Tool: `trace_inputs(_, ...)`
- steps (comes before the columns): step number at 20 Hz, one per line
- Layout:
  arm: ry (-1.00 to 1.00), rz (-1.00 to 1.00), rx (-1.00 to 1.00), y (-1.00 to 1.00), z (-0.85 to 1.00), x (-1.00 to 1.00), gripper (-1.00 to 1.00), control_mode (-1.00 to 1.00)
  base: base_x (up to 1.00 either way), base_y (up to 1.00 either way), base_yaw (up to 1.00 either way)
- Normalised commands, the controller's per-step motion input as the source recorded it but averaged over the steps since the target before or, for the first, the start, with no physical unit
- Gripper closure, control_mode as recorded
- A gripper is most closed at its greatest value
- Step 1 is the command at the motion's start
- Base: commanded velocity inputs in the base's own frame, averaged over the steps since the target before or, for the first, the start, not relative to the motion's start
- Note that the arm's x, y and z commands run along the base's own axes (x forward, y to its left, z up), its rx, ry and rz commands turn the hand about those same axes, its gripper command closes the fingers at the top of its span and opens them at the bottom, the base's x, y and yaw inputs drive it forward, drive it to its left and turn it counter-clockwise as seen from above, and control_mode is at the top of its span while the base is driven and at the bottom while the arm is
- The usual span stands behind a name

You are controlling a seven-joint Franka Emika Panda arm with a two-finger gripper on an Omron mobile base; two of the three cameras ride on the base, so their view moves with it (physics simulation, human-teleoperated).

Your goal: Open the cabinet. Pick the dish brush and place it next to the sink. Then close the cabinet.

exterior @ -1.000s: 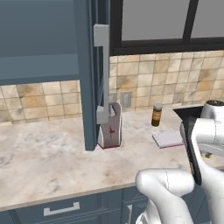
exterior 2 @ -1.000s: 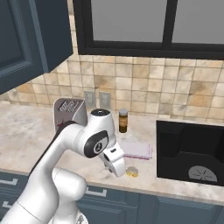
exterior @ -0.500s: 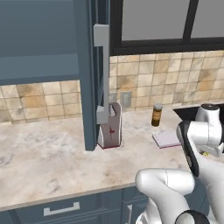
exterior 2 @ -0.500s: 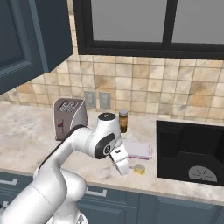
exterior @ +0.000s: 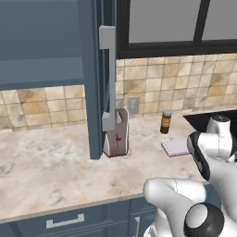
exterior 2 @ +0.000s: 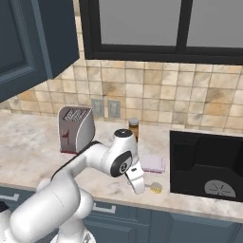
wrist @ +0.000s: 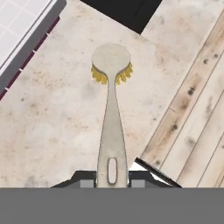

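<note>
Movement over the last second is all in the arm and the brush it holds: in the right base view the wrist was already to the right of the toaster (exterior 2: 75,129) and has moved a little further right, and now hangs low over the counter's (exterior 2: 28,142) front edge, just beside the sink (exterior 2: 209,161). Apart from the held brush, nothing on the counter has shifted.

The gripper (wrist: 112,175) is closed on the dish brush (wrist: 111,109), its two dark tips pinching the slotted end of the cream handle. From the hand view the brush runs toward 12 o'clock, its round head and yellow bristles pointing down at the marbled counter, with the black sink corner just past it at 12 o'clock. In the right base view the bristle end (exterior 2: 155,188) shows as a small yellow spot at 5 o'clock from the wrist, at the counter edge near the sink.

I judge the carry to be nearly over: the brush is where it should be set down, so release comes next, then the closing of the cabinet (exterior: 95,78), whose door stands open edge-on.

Whether the bristles touch the counter I cannot tell. The handle is mostly hidden behind the hand in the right base view. The cabinet's inside is not visible, and the sink is cut off at the frame's right edge.
</note>
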Motion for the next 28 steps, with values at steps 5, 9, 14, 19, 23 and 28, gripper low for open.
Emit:
trace_inputs(5, -0.03, -0.02, 0.00, -0.01, -0.06, 0.38, -1.00, -1.00, 0.00, 0.00, 0.00)
trace_inputs(9, 0.00, -0.01, 0.00, -0.01, -0.16, 0.46, -1.00, -1.00, 0.00, 0.00, 0.00)
trace_inputs(14, -0.01, -0.01, 0.00, 0.00, -0.12, 0.23, -1.00, -1.00, 0.00, 0.00, 0.00)
trace_inputs(19, -0.17, 0.11, 0.00, 0.00, 0.70, -0.90, -1.00, -1.00, 0.00, 0.00, 0.00)
trace_inputs(23, -0.20, 0.23, 0.00, 0.00, 0.98, -1.00, -1.00, -1.00, 0.00, 0.00, 0.00)
trace_inputs(28, -0.20, 0.28, -0.11, 0.17, 0.62, -1.00, -1.00, -1.00, 0.00, 0.00, 0.00)
